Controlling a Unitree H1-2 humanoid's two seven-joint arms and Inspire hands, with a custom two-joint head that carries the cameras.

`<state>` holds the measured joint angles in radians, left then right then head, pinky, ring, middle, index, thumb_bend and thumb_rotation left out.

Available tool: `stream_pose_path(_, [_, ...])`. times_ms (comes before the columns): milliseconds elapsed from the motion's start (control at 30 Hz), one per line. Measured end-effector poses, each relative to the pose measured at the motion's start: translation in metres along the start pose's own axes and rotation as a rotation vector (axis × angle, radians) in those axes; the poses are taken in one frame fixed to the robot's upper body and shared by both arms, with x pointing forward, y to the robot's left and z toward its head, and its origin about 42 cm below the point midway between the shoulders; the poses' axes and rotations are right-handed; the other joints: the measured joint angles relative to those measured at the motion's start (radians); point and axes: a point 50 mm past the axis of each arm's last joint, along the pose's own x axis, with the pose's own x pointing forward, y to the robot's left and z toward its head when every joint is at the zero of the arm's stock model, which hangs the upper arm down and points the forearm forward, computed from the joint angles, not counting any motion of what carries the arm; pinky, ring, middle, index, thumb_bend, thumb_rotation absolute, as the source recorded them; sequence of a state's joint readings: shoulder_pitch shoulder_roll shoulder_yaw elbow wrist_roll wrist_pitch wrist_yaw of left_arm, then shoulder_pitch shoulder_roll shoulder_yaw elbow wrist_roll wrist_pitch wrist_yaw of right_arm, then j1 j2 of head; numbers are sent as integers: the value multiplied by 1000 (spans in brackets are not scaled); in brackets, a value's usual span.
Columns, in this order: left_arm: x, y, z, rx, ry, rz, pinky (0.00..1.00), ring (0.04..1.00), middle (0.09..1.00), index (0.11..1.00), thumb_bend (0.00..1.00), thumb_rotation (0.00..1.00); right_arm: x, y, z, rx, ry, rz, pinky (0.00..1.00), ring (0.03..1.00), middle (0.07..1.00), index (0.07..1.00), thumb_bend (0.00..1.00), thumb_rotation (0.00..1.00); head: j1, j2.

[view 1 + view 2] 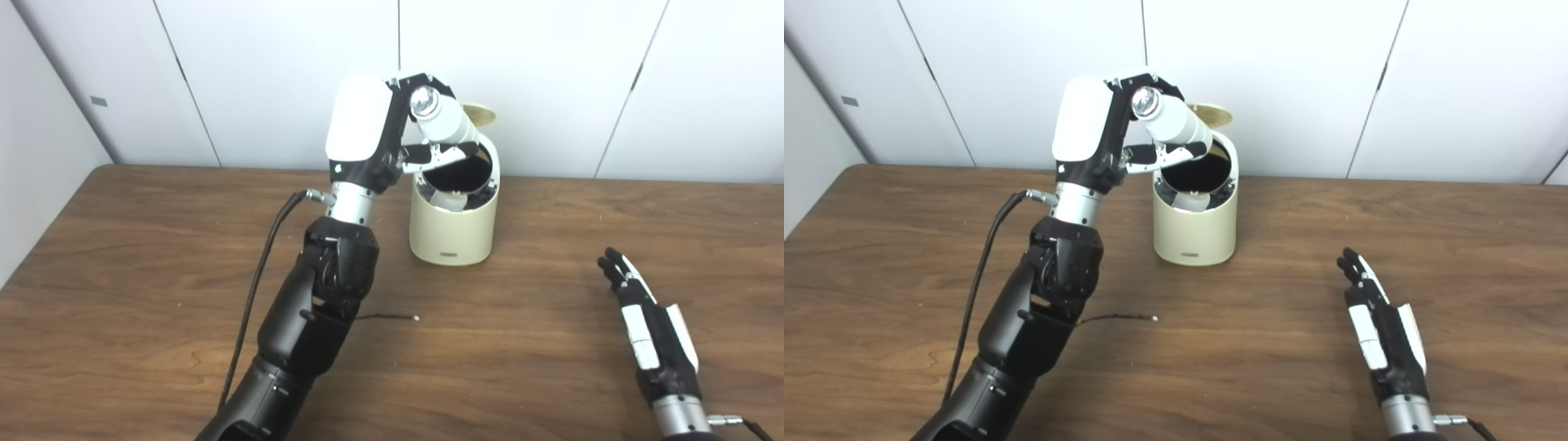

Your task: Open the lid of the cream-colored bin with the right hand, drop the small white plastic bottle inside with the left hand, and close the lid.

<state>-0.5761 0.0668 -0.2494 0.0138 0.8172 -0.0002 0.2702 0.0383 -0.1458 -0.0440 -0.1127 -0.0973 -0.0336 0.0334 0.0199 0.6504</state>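
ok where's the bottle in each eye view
Left eye view: the bottle is upper centre, tilted in the left hand above the open bin.
Right eye view: the bottle sits left of centre, in the same grip over the bin.
Shared landmark: the raised lid just behind the bottle.

The cream-colored bin, a rounded cylinder, is set upright on the wooden table near the back wall, with its lid raised behind the dark, uncovered opening. The small white plastic bottle is held tilted just above the opening's left rim, its silvery end turned up. A pale object, possibly part of the mechanism, is seen inside the near rim.
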Motion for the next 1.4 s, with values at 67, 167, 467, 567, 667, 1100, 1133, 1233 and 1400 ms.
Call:
stream_pose_path(67, [-1,-3,-2,0,-4,-9,377,371,471,509,500,0,0,1,0,2,1,2,993,962,920,949,670,1000,-3,2])
stream_pose_path(167, [-2,-7,-4,5,-3,-22,407,387,485,505,501,0,0,2,1,-10,1,-2,956,952,916,944,660,1000,0,-2])
stream_pose_path(467, [-5,-14,-10,16,-4,-21,380,381,473,504,501,0,0,2,1,-5,2,-11,971,954,915,947,677,1000,3,-2])
stream_pose_path(567, [-6,-17,-15,30,6,-38,362,371,469,504,500,0,0,2,1,4,4,-9,976,956,918,951,663,1000,3,-3])
stream_pose_path(667, [-7,-19,-17,38,8,-40,358,369,456,499,500,0,0,2,1,4,3,-6,967,951,914,952,675,1000,2,-5])
stream_pose_path(1100, [-11,-31,-33,66,41,-56,340,349,448,505,497,0,2,1,0,2,0,-19,935,929,915,960,715,1000,-8,-9])
stream_pose_path(1133, [-11,-32,-33,69,41,-53,338,346,444,504,497,0,3,2,0,2,0,-19,927,926,913,959,719,1000,-9,-11])
stream_pose_path(1233, [-12,-34,-34,75,43,-55,347,350,447,504,497,0,4,2,0,0,-2,-20,931,922,908,960,714,1000,-8,-9])
stream_pose_path(1400, [-11,-35,-34,79,37,-55,339,361,471,521,497,0,4,2,0,-1,-3,-19,946,929,909,959,706,1000,-8,-9])
